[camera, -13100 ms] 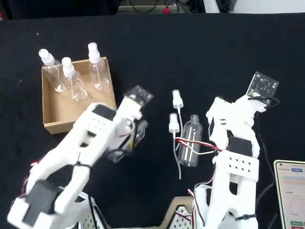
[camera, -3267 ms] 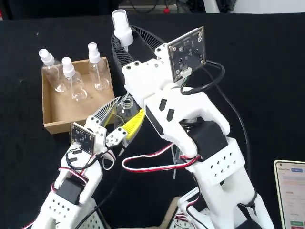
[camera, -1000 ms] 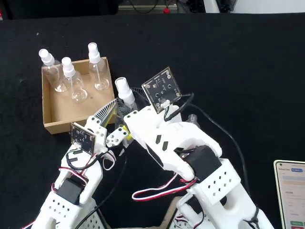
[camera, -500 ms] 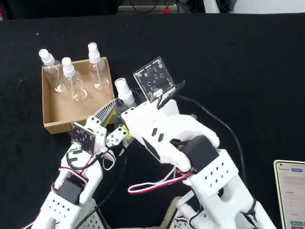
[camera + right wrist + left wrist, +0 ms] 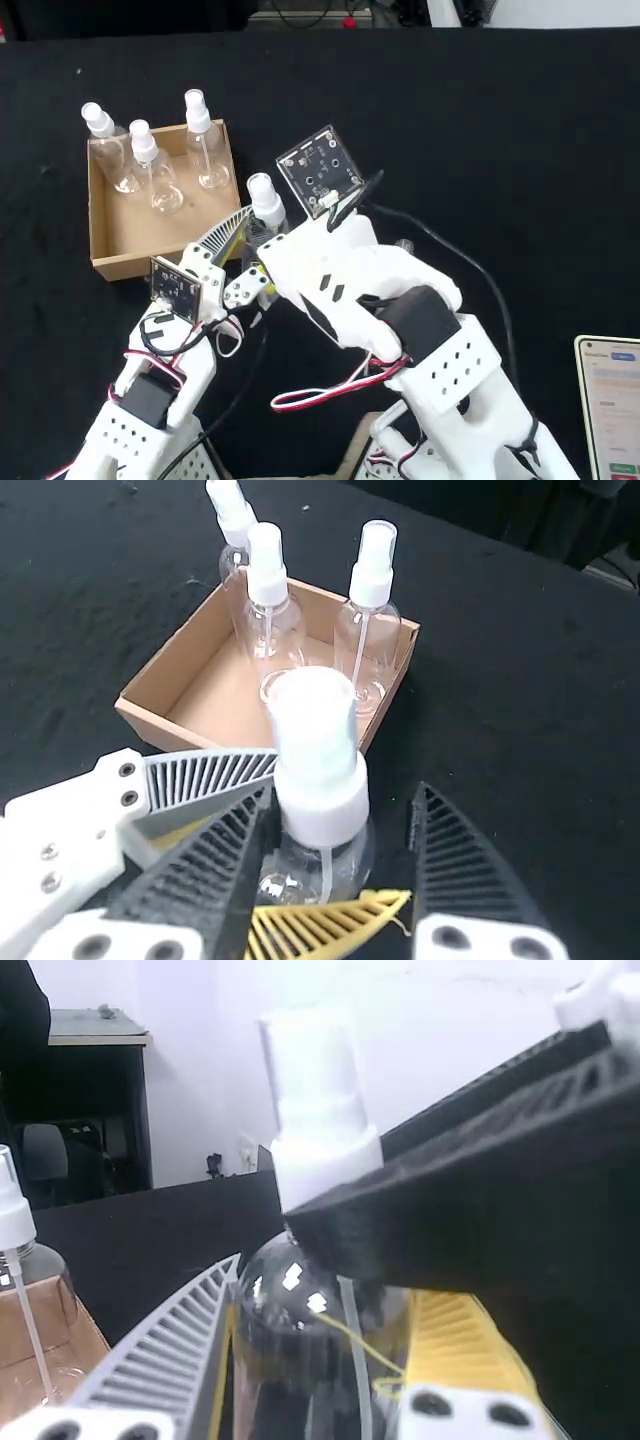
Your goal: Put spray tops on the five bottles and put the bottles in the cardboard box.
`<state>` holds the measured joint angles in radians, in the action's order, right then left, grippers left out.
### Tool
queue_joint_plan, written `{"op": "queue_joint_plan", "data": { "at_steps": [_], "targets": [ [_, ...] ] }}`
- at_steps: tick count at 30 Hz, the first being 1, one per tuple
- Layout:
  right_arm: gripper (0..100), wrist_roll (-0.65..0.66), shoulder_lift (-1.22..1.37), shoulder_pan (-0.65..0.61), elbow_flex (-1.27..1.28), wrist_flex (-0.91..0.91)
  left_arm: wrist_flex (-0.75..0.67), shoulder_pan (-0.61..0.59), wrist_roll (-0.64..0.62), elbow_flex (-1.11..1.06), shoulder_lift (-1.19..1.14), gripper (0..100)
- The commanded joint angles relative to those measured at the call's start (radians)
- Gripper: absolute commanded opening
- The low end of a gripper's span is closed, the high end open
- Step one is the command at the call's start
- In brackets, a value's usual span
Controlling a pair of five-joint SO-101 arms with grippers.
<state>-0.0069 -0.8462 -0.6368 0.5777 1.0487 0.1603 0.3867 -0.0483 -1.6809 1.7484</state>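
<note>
At the near right edge, a lit screen (image 5: 610, 408) was seen lying on the black-covered table (image 5: 450, 120). Farther in, just beside the near right corner of the cardboard box (image 5: 150, 260), a clear round-shouldered bottle (image 5: 300, 865) was held upright. It was crowned by a white spray top (image 5: 310, 750), whose thin dip tube could be seen running down inside the glassy body. The bottle was clasped by the left gripper (image 5: 250, 238), with a grey ribbed finger pressed on one side and a yellow finger on the other. The left arm was stretched low from the near left corner. The right arm was arched high from the near edge and bent over the left one. The right gripper (image 5: 345, 800) was set about the spray top with its jaws parted: one black ribbed finger lay against the collar, and the other stood a little apart from it. A further clear bottle (image 5: 404, 246), mostly hidden, showed just past the right arm. Beyond the held bottle, three capped bottles (image 5: 152, 170) were stood upright along the far side of the box, while the near part of its floor was left bare.
</note>
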Motion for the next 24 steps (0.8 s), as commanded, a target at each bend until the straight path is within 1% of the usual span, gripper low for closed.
{"op": "queue_joint_plan", "data": {
  "at_steps": [1,7,10,13,16,19,24],
  "targets": [
    [17.4,0.003,-0.042,-0.005,-0.116,0.049,-0.015,-0.004,-0.002,-0.021,0.014,16],
    [13.4,0.005,-0.041,-0.003,-0.328,0.186,-0.015,-0.004,-0.002,-0.021,0.012,16],
    [11.9,0.005,-0.033,-0.002,-0.395,0.209,-0.015,-0.004,-0.002,-0.021,0.011,16],
    [8.8,0.005,-0.033,0.000,-0.409,0.181,-0.015,-0.004,-0.002,-0.021,0.011,16],
    [1.0,0.006,-0.024,0.037,-0.397,0.106,-0.015,-0.004,-0.002,-0.021,0.011,16],
    [2.5,0.005,0.027,0.077,-0.380,0.046,-0.015,-0.004,-0.002,-0.022,0.011,16],
    [2.5,0.005,0.139,0.106,-0.386,0.046,-0.015,-0.004,-0.002,-0.022,0.009,16]
  ]
}}
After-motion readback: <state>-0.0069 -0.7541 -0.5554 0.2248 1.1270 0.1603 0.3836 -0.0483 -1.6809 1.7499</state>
